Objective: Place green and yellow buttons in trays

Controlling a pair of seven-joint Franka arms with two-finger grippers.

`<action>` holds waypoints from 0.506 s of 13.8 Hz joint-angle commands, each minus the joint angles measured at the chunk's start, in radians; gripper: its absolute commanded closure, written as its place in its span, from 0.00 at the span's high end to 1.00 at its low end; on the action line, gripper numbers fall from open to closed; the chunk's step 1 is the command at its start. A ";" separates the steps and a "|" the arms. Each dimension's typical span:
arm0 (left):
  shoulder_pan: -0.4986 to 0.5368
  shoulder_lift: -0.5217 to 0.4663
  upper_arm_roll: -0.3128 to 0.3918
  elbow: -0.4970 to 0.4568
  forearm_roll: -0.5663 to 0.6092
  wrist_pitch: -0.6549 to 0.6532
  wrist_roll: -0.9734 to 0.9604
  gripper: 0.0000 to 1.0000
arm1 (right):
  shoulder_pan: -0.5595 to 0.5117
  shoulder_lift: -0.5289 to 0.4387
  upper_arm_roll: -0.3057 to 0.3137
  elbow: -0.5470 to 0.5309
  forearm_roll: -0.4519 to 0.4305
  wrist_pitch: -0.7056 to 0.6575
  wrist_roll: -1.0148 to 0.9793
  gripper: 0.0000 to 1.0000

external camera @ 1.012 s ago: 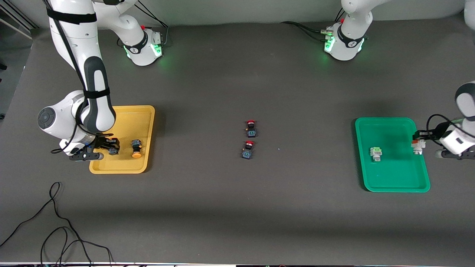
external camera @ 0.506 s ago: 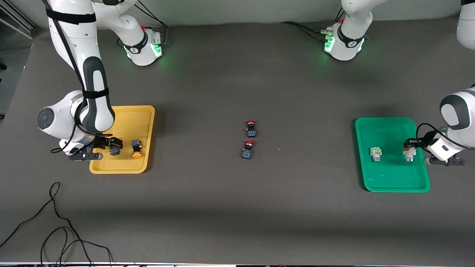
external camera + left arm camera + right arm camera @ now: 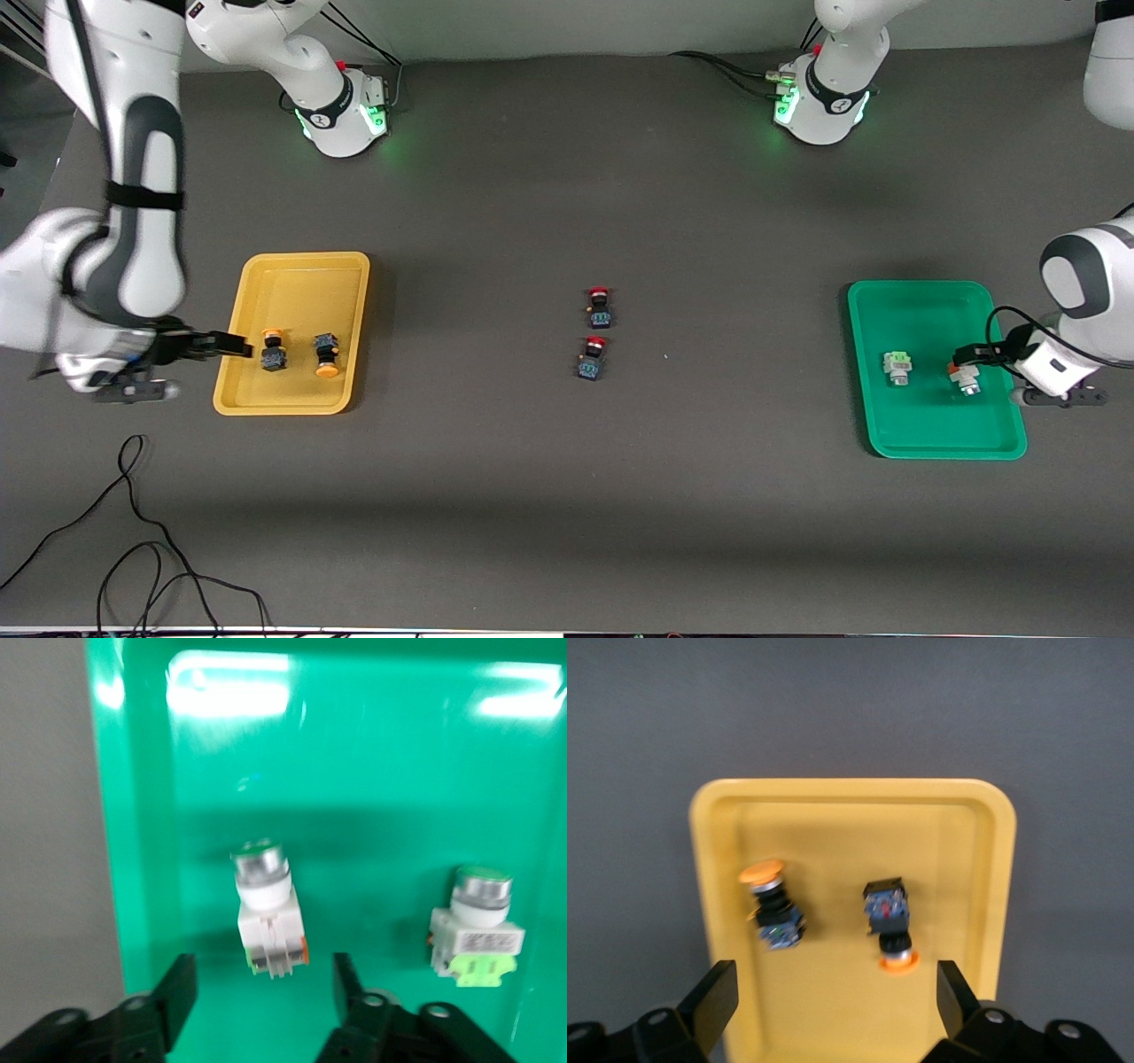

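Note:
The yellow tray holds two yellow-capped buttons, also in the right wrist view. My right gripper is open at the tray's rim toward the right arm's end, holding nothing. The green tray holds a white green-marked button and a white orange-red-marked button. My left gripper is open low over that tray; the orange-red-marked button's base lies between its fingertips, untouched.
Two red-capped buttons lie mid-table between the trays. Loose black cables trail near the front camera's edge at the right arm's end. The arm bases stand along the table's back edge.
My right gripper let go of a yellow button in the yellow tray and drew back outward. My left gripper carried the orange-red-marked button over the green tray and opened.

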 commanded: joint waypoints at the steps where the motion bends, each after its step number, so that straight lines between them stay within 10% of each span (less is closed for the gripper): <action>1: -0.036 -0.101 0.006 0.070 0.014 -0.176 -0.010 0.99 | 0.008 -0.005 -0.043 0.147 -0.036 -0.177 0.098 1.00; 7: -0.073 -0.238 0.004 0.269 0.037 -0.554 -0.004 0.99 | 0.008 -0.026 -0.135 0.562 -0.142 -0.625 0.250 0.99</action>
